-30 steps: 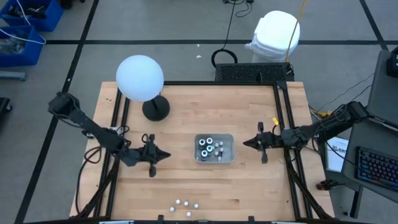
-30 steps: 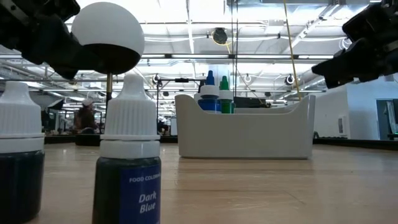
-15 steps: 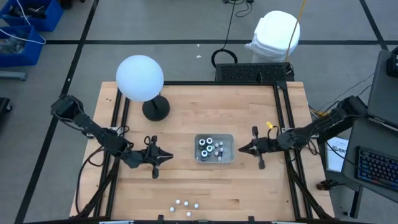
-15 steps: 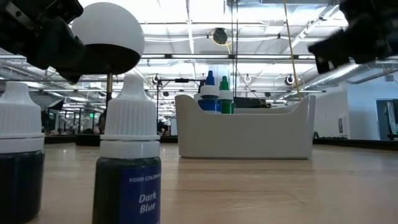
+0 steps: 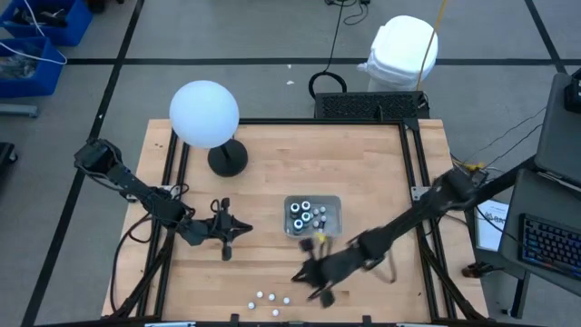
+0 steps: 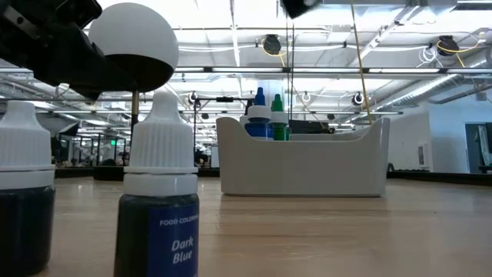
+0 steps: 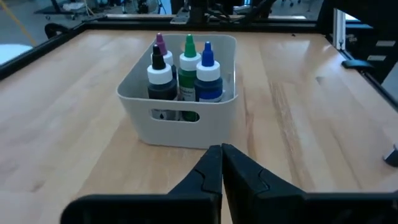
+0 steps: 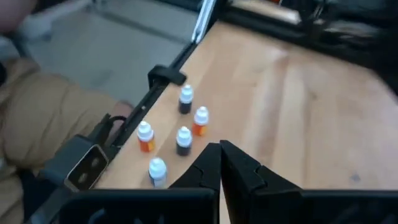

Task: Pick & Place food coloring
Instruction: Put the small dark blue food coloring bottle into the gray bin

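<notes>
High view: a clear tray [image 5: 338, 211] sits near the middle of the wooden surface [image 5: 272, 163], holding several food coloring bottles [image 5: 307, 214] standing upright. The left wrist view shows the tray's load closely: a black-capped bottle [image 7: 159, 79], a green one [image 7: 189, 67], a blue one [image 7: 208, 76] and a purple tip [image 7: 160, 45] behind them. Five more small bottles [image 5: 271, 300] stand loose at the near edge of the surface, well apart from the tray. The left pincer [image 5: 245, 229] rests to the tray's left, fingers pressed together and holding nothing. The right pincer [image 5: 300, 276] reaches between the tray and the loose bottles, its fingers likewise pressed together and empty. A white globe lamp [image 5: 205, 114] stands at the far left.
</notes>
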